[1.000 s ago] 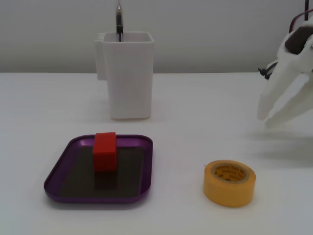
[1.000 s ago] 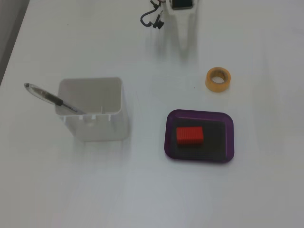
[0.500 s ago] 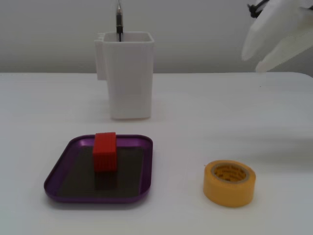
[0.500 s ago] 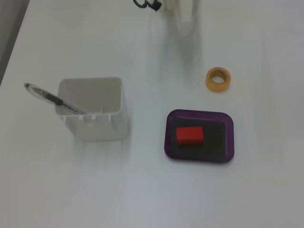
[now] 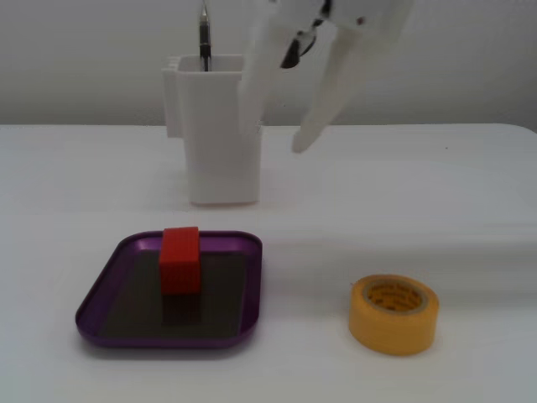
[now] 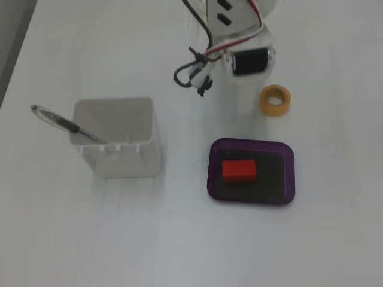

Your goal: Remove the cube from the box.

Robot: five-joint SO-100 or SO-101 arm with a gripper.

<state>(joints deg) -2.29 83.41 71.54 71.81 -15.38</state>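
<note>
The cube (image 5: 180, 260) is a small red ribbed block that stands near the back of the box (image 5: 254, 281), a shallow purple tray with a dark bottom. In the fixed view from above, the cube (image 6: 239, 170) lies left of centre in the box (image 6: 291, 173). My gripper (image 5: 273, 138) hangs open in the air, well above the table and behind the box, with nothing between its white fingers. From above, the gripper (image 6: 240, 106) sits just beyond the box's far rim, and its fingers are hard to make out against the white table.
A tall white container (image 5: 214, 134) holding a pen (image 5: 204, 38) stands behind the box, right beside the gripper's left finger. A yellow tape roll (image 5: 391, 332) lies to the right of the box. From above, the container (image 6: 119, 161) and the tape roll (image 6: 263, 100) flank the gripper.
The arm has swung from the right edge of the front view up and across to the upper middle. From above, it has come further into the frame, towards the box. The cube has not moved.
</note>
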